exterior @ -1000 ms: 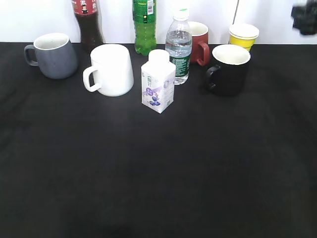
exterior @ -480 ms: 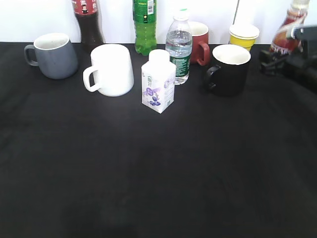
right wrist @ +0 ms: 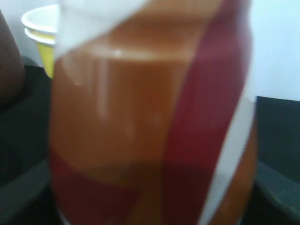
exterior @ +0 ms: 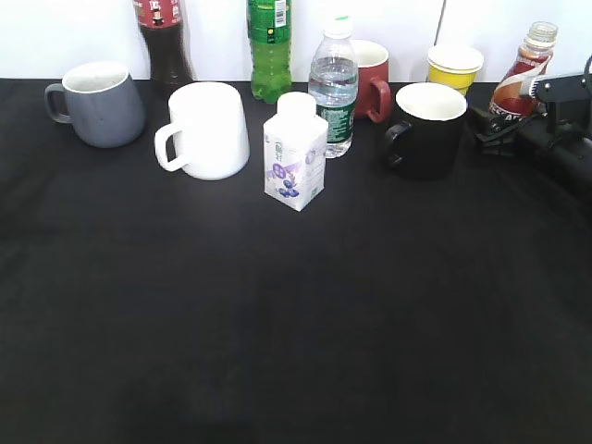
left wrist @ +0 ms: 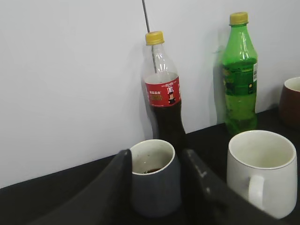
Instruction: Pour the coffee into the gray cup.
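Observation:
The gray cup [exterior: 97, 102] stands at the far left of the black table. In the left wrist view the gray cup [left wrist: 155, 180] shows a little brown liquid at its bottom. It appears between the fingers of my left gripper [left wrist: 157, 154], which is open and out of the exterior view. The coffee bottle [exterior: 520, 81], uncapped with a red and orange label, is upright at the far right. My right gripper [exterior: 502, 122] is open around its lower part. The bottle [right wrist: 150, 117] fills the right wrist view.
Along the back are a cola bottle [exterior: 162, 37], a green bottle [exterior: 269, 46], a water bottle [exterior: 333, 88], a red mug [exterior: 373, 79] and a yellow paper cup [exterior: 454, 67]. A white mug [exterior: 208, 129], a small carton [exterior: 296, 162] and a black mug [exterior: 427, 129] stand in front.
My right gripper has come in from the upper right with the coffee bottle, moving down and left to beside the black mug. The cups have not moved.

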`<state>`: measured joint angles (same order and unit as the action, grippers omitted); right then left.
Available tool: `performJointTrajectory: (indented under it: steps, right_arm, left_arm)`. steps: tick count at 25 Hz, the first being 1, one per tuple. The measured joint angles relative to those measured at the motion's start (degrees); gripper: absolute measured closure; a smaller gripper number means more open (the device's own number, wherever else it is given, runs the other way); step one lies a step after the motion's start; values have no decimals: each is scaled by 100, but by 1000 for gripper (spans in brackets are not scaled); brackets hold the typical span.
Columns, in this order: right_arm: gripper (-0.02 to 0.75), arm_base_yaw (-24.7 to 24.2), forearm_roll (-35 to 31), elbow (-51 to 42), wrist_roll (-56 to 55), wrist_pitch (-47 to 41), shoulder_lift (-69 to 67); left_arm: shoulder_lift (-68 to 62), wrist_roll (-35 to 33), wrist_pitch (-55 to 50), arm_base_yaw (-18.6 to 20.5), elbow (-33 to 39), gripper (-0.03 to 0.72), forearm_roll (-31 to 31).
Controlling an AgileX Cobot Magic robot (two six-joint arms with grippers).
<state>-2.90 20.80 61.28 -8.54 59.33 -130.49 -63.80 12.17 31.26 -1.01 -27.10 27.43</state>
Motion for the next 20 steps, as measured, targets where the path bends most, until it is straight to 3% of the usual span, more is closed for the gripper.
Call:
performJointTrajectory:
  steps: [4,12,15,20]
  right_arm:
    - [103,-7,-343,-823,0,4,609]
    - [123,-7,-351,-2784,-482,-142,2883]
    - [140,-7,17,-2794,-614,-1477,3884]
    - [141,-7,90,-2800,-920,-4220,4964]
  left_arm:
    - [0,11,0,0,0,416,0]
    - [0,16,-152,-3,0,416,0]
    - [158,16,-1048,-258,0,416,0]
    - [287,29,-2540,-843,0,416,-42]
